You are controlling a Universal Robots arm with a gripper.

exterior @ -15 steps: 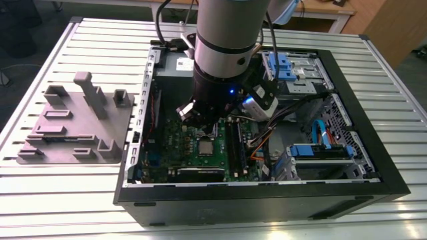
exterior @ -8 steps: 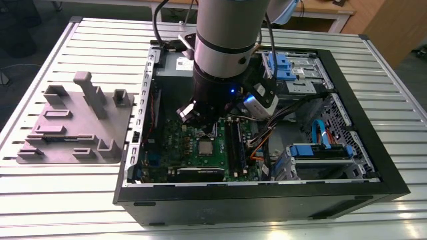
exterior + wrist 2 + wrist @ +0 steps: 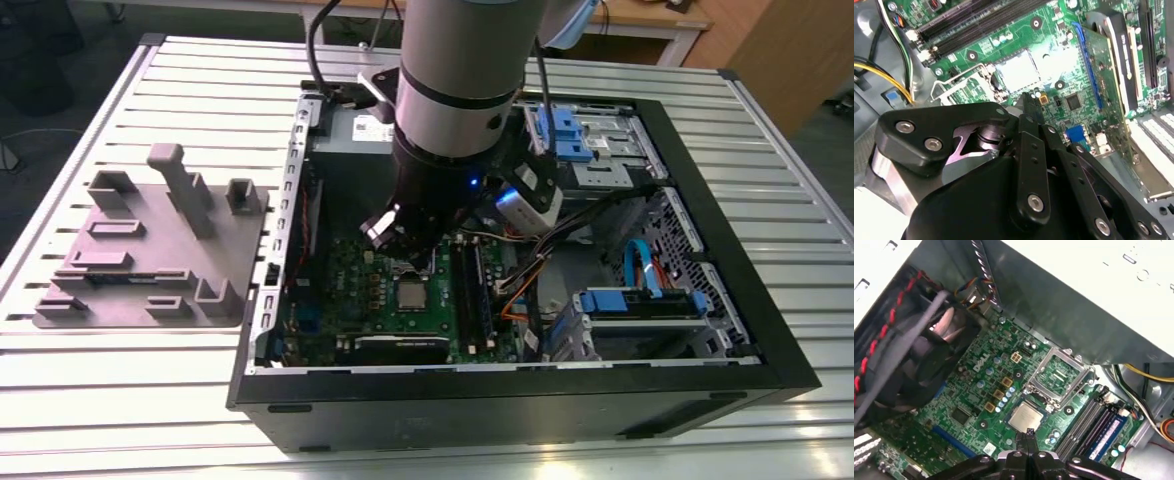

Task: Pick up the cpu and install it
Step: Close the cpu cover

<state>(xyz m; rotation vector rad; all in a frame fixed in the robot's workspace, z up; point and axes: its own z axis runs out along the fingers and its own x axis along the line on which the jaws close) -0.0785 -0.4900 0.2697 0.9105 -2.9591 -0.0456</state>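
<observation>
Cpu point(image 3: 1026, 417) lies flat on the green motherboard point(image 3: 969, 390) inside the computer case point(image 3: 534, 410), beside the raised metal socket frame point(image 3: 1059, 374); my jaws hang closed and empty just above it.

The exterior view looks down at a slant from well above the black tool point(image 3: 400, 245), taking in the slatted metal worktop point(image 3: 120, 390) and open black computer case point(image 3: 534, 400). Both wrist views sit close behind the tool, facing past it onto the green motherboard point(image 3: 1074, 55) point(image 3: 974, 390) just beyond, which they share.
</observation>
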